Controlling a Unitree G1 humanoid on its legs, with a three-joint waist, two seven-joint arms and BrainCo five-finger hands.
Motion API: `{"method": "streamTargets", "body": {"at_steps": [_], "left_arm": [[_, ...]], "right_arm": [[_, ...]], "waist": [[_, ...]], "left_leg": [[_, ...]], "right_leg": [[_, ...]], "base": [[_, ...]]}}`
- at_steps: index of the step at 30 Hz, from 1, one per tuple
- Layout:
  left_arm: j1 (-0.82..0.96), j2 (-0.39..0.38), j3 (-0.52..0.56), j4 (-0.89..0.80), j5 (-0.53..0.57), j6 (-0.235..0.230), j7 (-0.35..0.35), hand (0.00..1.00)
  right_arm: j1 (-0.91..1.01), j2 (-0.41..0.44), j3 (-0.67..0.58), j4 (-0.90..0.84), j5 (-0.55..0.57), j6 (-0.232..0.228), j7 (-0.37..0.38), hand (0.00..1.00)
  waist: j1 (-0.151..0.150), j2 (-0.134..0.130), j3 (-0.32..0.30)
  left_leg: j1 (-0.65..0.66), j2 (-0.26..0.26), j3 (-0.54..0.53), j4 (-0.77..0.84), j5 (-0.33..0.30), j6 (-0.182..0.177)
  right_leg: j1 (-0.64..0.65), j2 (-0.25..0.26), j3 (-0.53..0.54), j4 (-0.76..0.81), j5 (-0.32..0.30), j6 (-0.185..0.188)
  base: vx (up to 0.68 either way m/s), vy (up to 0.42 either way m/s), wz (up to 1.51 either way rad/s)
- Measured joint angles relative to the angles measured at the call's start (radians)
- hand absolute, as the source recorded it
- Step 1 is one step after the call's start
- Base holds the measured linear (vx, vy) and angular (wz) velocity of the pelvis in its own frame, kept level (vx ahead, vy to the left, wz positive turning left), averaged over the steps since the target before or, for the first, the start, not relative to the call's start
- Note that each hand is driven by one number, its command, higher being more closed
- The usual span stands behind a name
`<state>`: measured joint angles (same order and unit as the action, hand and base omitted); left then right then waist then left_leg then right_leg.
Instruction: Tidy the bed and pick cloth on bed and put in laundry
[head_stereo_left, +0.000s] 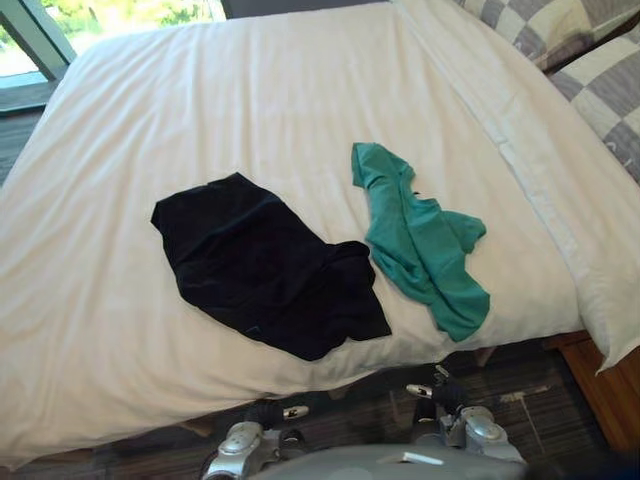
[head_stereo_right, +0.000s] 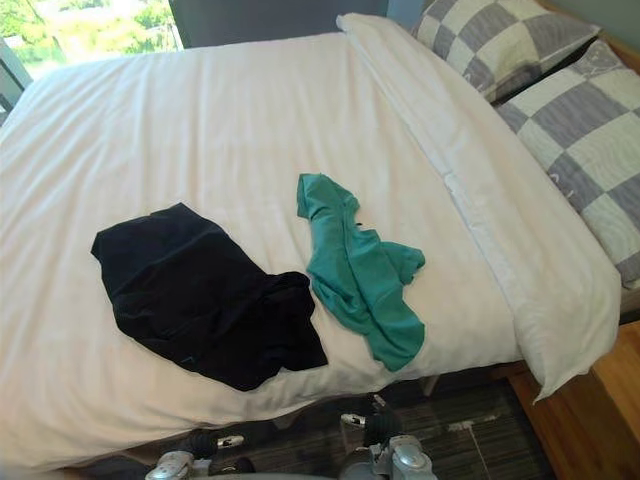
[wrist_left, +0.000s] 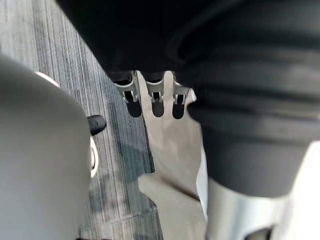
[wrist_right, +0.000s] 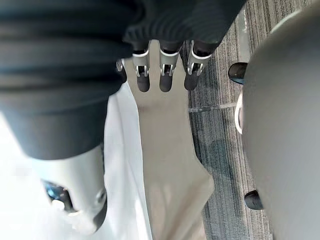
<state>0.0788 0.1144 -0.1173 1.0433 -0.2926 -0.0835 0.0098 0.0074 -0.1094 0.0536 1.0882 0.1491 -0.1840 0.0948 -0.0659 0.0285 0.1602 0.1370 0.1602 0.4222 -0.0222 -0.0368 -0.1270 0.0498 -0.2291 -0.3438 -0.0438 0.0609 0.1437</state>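
A black cloth (head_stereo_left: 265, 265) lies crumpled on the near left part of the white bed (head_stereo_left: 250, 100), close to its front edge. A green cloth (head_stereo_left: 420, 240) lies in a long bunch just right of it, with the two nearly touching. My left hand (wrist_left: 154, 95) hangs low beside the bed's white cover, above the striped rug. Its fingers are relaxed and hold nothing. My right hand (wrist_right: 167, 75) hangs the same way on the other side, open and with nothing in it. Both hands are below the mattress edge, away from the cloths.
Two grey-and-cream checked pillows (head_stereo_right: 500, 40) (head_stereo_right: 590, 130) lie at the head of the bed on the right. A folded-back white duvet band (head_stereo_right: 500, 220) runs beside them. A striped rug (head_stereo_right: 480, 440) covers the floor at the bed's front, with wood floor (head_stereo_left: 610, 390) to the right.
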Motion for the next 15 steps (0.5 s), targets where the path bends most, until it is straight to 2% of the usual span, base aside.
{"method": "streamTargets", "body": {"at_steps": [1,3,5,6,8,12,15], "left_arm": [[0.004,-0.003,0.001,0.000,-0.020,0.002,0.007,0.00],[0.023,-0.005,0.022,0.000,-0.131,0.002,0.041,0.00],[0.026,-0.009,0.053,0.002,-0.183,0.004,0.051,0.00],[0.034,-0.013,0.094,0.006,-0.242,0.009,0.083,0.00],[0.046,-0.018,0.141,0.018,-0.312,0.012,0.117,0.00],[0.080,-0.020,0.350,0.039,-0.465,0.004,0.209,0.00],[0.112,-0.016,0.515,0.000,-0.517,-0.037,0.263,0.00]], "right_arm": [[0.000,-0.002,0.000,0.003,0.019,0.009,-0.009,0.00],[0.007,-0.007,-0.024,0.016,0.119,0.048,-0.058,0.00],[0.017,0.004,-0.077,0.021,0.160,0.059,-0.087,0.00],[0.035,0.021,-0.153,0.022,0.193,0.060,-0.120,0.00],[0.048,0.024,-0.224,0.031,0.227,0.060,-0.149,0.00],[0.121,0.012,-0.463,0.032,0.284,0.045,-0.205,0.00],[0.170,0.001,-0.588,-0.010,0.340,0.013,-0.216,0.00]], "waist": [[0.001,0.001,-0.001],[0.001,-0.002,-0.004],[0.003,-0.008,-0.005],[0.005,-0.015,-0.006],[0.003,-0.017,-0.008],[0.005,-0.018,-0.009],[0.006,-0.013,-0.029]], "left_leg": [[0.007,0.000,0.000,-0.001,0.000,0.000],[0.027,0.000,0.003,-0.010,-0.001,-0.002],[0.031,-0.001,0.005,-0.011,-0.002,-0.002],[0.031,-0.003,0.006,-0.011,-0.002,-0.003],[0.034,-0.003,0.007,-0.011,-0.003,-0.004],[0.053,-0.001,0.010,-0.012,-0.003,-0.004],[0.056,0.007,0.022,-0.014,-0.011,-0.015]], "right_leg": [[0.007,0.002,0.000,-0.006,0.000,0.000],[0.034,0.006,-0.001,-0.029,0.002,0.003],[0.038,0.006,-0.001,-0.037,0.005,0.004],[0.046,0.006,-0.003,-0.051,0.011,0.007],[0.048,0.006,-0.002,-0.051,0.011,0.007],[0.066,0.006,-0.002,-0.051,0.011,0.007],[0.066,0.012,0.000,-0.051,0.014,0.006]], "base": [[0.09,-0.049,-0.07],[0.05,-0.022,-0.04],[0.01,-0.007,-0.02],[0.00,0.000,0.00],[0.00,0.000,0.00],[-0.02,-0.010,-0.01],[-0.07,-0.020,-0.07]]}}
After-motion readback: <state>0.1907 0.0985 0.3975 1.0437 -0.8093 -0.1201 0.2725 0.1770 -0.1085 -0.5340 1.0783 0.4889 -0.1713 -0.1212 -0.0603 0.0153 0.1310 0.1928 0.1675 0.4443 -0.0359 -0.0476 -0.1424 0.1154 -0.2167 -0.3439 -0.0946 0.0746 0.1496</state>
